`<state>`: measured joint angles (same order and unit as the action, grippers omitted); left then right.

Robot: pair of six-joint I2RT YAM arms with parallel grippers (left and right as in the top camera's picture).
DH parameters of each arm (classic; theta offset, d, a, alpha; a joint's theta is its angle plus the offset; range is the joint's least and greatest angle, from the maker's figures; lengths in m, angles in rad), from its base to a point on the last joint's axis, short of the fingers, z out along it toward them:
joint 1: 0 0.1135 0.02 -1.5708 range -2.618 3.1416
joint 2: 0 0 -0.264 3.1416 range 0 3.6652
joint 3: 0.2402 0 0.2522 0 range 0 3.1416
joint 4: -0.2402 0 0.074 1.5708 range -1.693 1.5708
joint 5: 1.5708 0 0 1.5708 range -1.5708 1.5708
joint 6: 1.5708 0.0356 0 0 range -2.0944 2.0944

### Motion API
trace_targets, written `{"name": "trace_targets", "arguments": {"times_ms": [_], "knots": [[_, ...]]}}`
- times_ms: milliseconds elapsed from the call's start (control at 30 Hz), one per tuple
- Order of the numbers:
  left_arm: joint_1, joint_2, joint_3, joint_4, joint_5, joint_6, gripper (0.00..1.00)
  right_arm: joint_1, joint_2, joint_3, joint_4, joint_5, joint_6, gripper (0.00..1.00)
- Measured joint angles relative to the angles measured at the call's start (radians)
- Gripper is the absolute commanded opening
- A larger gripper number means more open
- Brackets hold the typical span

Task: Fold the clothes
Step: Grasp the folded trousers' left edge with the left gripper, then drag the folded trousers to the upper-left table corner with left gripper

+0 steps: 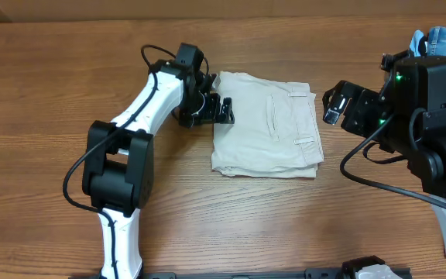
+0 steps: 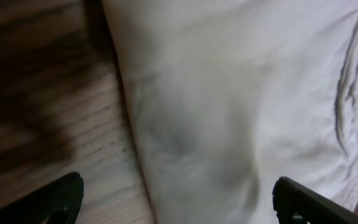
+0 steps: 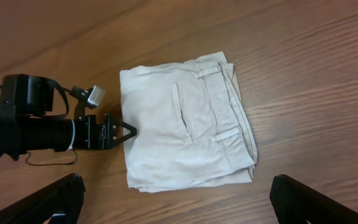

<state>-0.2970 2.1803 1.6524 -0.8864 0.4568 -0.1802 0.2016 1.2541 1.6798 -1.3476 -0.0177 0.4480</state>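
Observation:
The beige shorts (image 1: 265, 124) lie folded into a rough square on the wooden table, waistband and belt loops to the right, welt pocket facing up. They also show in the right wrist view (image 3: 185, 127) and fill the left wrist view (image 2: 241, 93). My left gripper (image 1: 224, 110) is open at the shorts' left edge, its fingers (image 2: 179, 202) spread over the fabric's edge and holding nothing. My right gripper (image 1: 333, 105) is open and empty, raised to the right of the shorts; its fingers (image 3: 176, 199) frame them from above.
Blue denim jeans (image 1: 440, 39) lie at the far right back corner behind the right arm. The wooden table (image 1: 231, 225) extends in front of the shorts. A white object (image 1: 374, 273) sits at the front edge.

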Motion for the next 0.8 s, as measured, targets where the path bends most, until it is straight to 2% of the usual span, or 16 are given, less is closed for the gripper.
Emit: {"name": "trace_targets", "arguments": {"times_ms": [300, 367, 433, 500, 633, 700, 733, 800], "knots": [[-0.001, -0.019, -0.112, 0.17, 0.106, -0.029, 1.0, 0.0, 0.0, -0.005, -0.007, -0.001, 0.0, 1.0], [-0.005, -0.02, -0.121, 0.19, 0.119, -0.032, 0.96, 0.0, 0.001, -0.01, -0.007, -0.001, 0.0, 1.0], [-0.01, -0.02, -0.125, 0.203, 0.127, -0.04, 0.82, 0.0, 0.001, -0.015, -0.007, -0.002, 0.0, 1.0], [-0.019, -0.02, -0.133, 0.208, 0.13, -0.055, 0.61, 0.0, 0.002, -0.021, -0.007, -0.001, 0.0, 1.0], [-0.043, -0.019, -0.15, 0.222, 0.123, -0.073, 0.33, 0.0, 0.006, -0.028, -0.006, -0.002, 0.0, 1.0], [-0.05, -0.019, -0.152, 0.234, 0.122, -0.082, 0.12, 0.0, 0.01, -0.032, -0.006, -0.002, 0.0, 1.0], [-0.051, -0.019, -0.153, 0.238, 0.123, -0.08, 0.05, 0.0, 0.013, -0.032, -0.006, -0.002, 0.0, 1.0], [-0.055, -0.019, -0.154, 0.252, 0.121, -0.101, 0.04, 0.0, 0.017, -0.033, -0.006, -0.001, 0.0, 1.0]]}}
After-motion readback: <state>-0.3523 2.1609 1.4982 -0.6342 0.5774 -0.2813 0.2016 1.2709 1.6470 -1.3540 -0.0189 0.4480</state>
